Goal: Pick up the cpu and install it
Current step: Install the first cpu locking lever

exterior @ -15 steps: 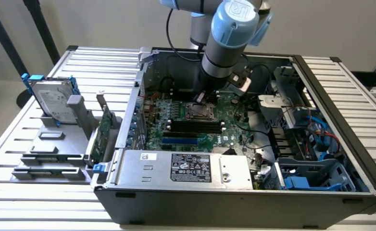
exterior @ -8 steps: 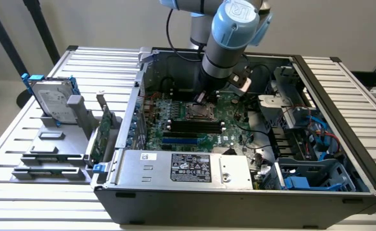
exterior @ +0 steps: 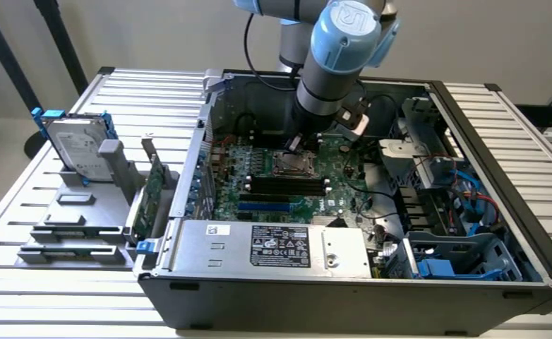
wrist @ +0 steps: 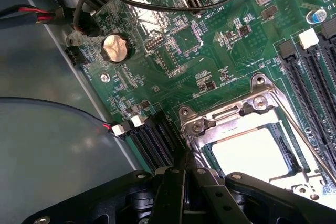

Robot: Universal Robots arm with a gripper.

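Observation:
The cpu (wrist: 251,153) is a bright silver square lying flat inside the metal socket frame (wrist: 220,116) on the green motherboard (wrist: 173,51). My gripper (wrist: 184,170) is shut, its black fingertips pressed together at the socket frame's corner, beside the cpu, with nothing seen between them. In the exterior view the gripper (exterior: 293,150) hangs inside the open computer case, just above the socket and the cpu (exterior: 294,167).
A thin socket lever (wrist: 315,156) runs along the frame's far side. Black memory slots (wrist: 310,72) and cables (wrist: 79,14) lie close by. Outside the case, a hard drive with blue rails (exterior: 76,152) stands on a grey rack. The power supply (exterior: 271,247) takes up the left and middle of the case's front.

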